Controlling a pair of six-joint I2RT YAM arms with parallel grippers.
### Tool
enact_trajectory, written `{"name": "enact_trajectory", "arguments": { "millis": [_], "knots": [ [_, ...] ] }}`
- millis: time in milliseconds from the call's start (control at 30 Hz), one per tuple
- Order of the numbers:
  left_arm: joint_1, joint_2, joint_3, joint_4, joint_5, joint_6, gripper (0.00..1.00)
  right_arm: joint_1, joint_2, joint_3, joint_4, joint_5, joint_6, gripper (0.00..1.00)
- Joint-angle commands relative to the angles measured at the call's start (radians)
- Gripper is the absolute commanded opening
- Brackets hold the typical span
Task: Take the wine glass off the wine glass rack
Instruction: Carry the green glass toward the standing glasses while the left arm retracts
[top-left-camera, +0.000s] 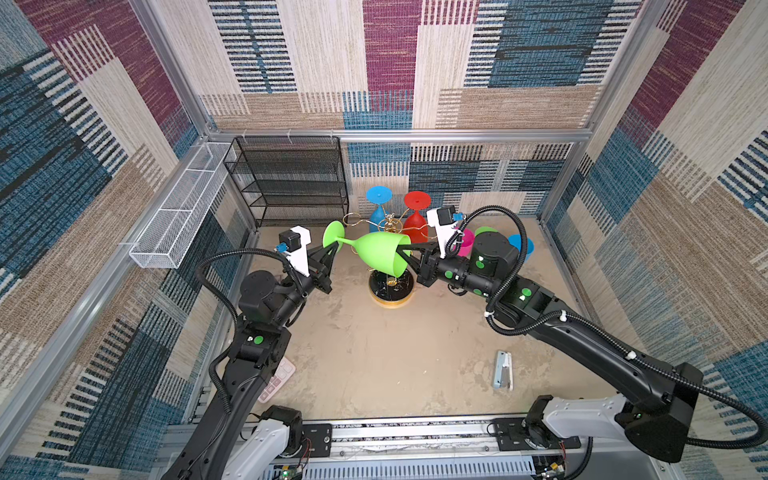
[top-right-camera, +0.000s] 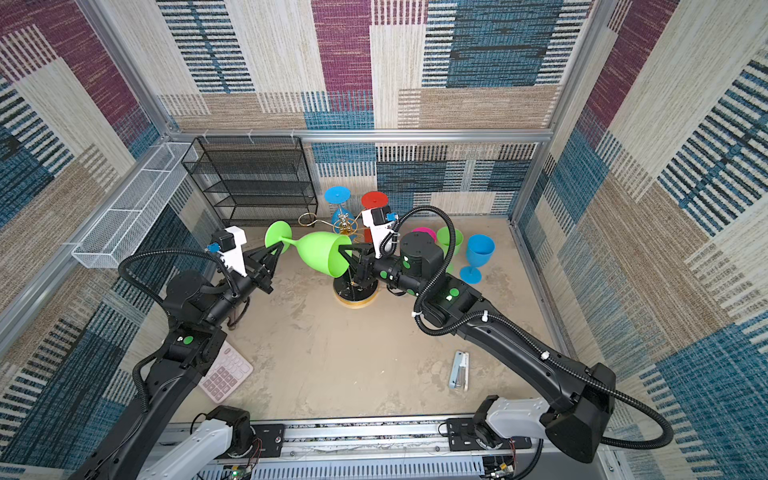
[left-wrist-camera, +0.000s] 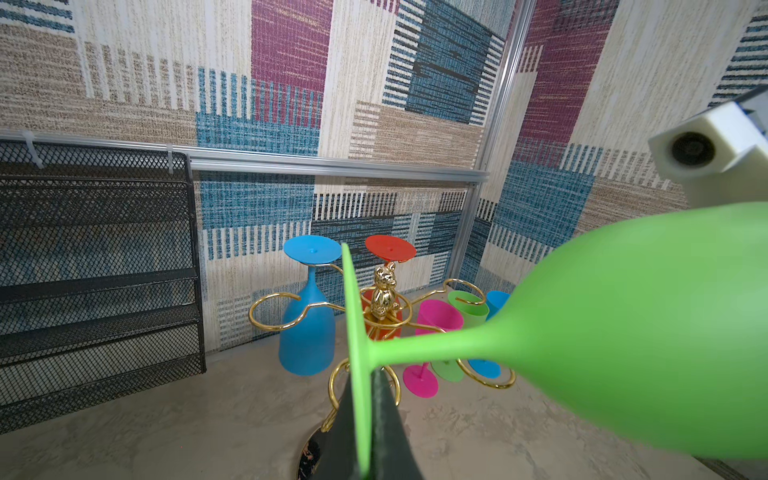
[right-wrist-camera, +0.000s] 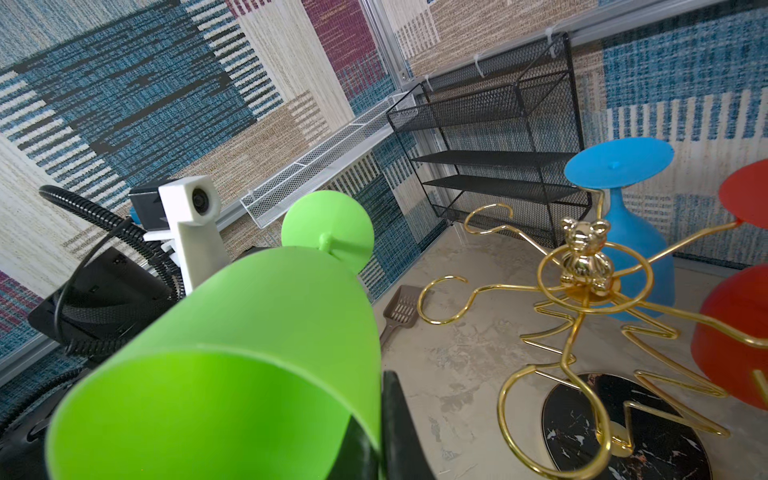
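Note:
A lime-green wine glass (top-left-camera: 380, 253) (top-right-camera: 322, 253) lies on its side in the air, just in front of the gold wire wine glass rack (top-left-camera: 390, 226) (right-wrist-camera: 582, 299) and off its arms. My left gripper (top-left-camera: 334, 246) (left-wrist-camera: 368, 415) is shut on the glass's round foot. At the other end my right gripper (top-left-camera: 405, 250) (right-wrist-camera: 380, 415) is shut on the bowl's rim, with one finger inside the bowl. A blue glass (top-left-camera: 378, 208) and a red glass (top-left-camera: 415, 216) hang upside down on the rack's far arms.
Pink (top-right-camera: 424, 232), green (top-right-camera: 451, 241) and blue (top-right-camera: 480, 253) glasses stand on the table right of the rack. A black mesh shelf (top-left-camera: 291, 178) and a white wire basket (top-left-camera: 178, 220) line the back left. A pink calculator (top-right-camera: 224, 374), a pale stapler-like item (top-left-camera: 503, 370) and a brown scoop (right-wrist-camera: 401, 311) lie on the table.

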Motion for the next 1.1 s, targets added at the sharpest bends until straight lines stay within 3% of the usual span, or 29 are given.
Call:
{"name": "enact_trajectory", "arguments": {
  "millis": [0, 133, 267, 400, 500, 667, 800, 1000, 1067],
  "knots": [
    [-0.001, -0.004, -0.002, 0.009, -0.001, -0.001, 0.26, 0.004, -0.018, 0.012, 0.018, 0.034, -0.012, 0.00],
    [0.000, -0.019, -0.005, -0.006, -0.046, -0.007, 0.58, 0.001, -0.085, 0.014, -0.057, 0.125, -0.025, 0.00],
    [0.002, -0.047, -0.011, -0.026, -0.081, 0.007, 0.70, -0.005, -0.179, 0.002, -0.165, 0.187, -0.055, 0.00],
    [0.011, -0.051, 0.052, -0.194, -0.200, 0.043, 0.75, 0.003, -0.257, 0.016, -0.346, 0.214, -0.086, 0.00],
    [0.039, -0.038, 0.091, -0.292, -0.285, 0.056, 0.78, 0.073, -0.282, 0.006, -0.476, 0.240, -0.084, 0.00],
    [0.090, -0.054, 0.087, -0.291, -0.310, 0.048, 0.83, 0.157, -0.250, -0.073, -0.627, 0.290, -0.035, 0.00],
    [0.149, -0.052, 0.079, -0.272, -0.308, 0.035, 0.89, 0.161, -0.257, -0.119, -0.710, 0.310, 0.033, 0.00],
    [0.242, -0.016, 0.070, -0.268, -0.258, -0.022, 0.90, 0.159, -0.217, -0.081, -0.995, 0.521, 0.212, 0.00],
    [0.255, -0.008, 0.069, -0.277, -0.265, -0.031, 0.90, 0.139, -0.194, -0.055, -1.062, 0.545, 0.250, 0.00]
  ]
}}
